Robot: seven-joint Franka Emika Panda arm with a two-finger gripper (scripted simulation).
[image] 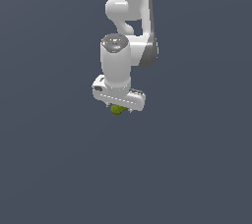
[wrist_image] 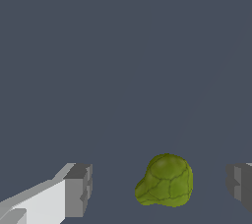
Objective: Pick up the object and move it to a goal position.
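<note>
The object (wrist_image: 166, 181) is a small rounded yellow-green lump with an olive tint. In the wrist view it lies on the grey floor between my two fingers, with a gap on each side. My gripper (wrist_image: 160, 188) is open; one finger (wrist_image: 78, 191) stands well off the lump, the other finger (wrist_image: 240, 184) is closer to it. In the exterior view the object (image: 117, 109) peeks out just under the white hand, and my gripper (image: 119, 110) is mostly hidden by the hand above it.
A plain dark grey floor (image: 197, 169) surrounds the arm. The white arm (image: 129, 16) rises from the hand toward the top of the exterior view. No other objects or goal marker show.
</note>
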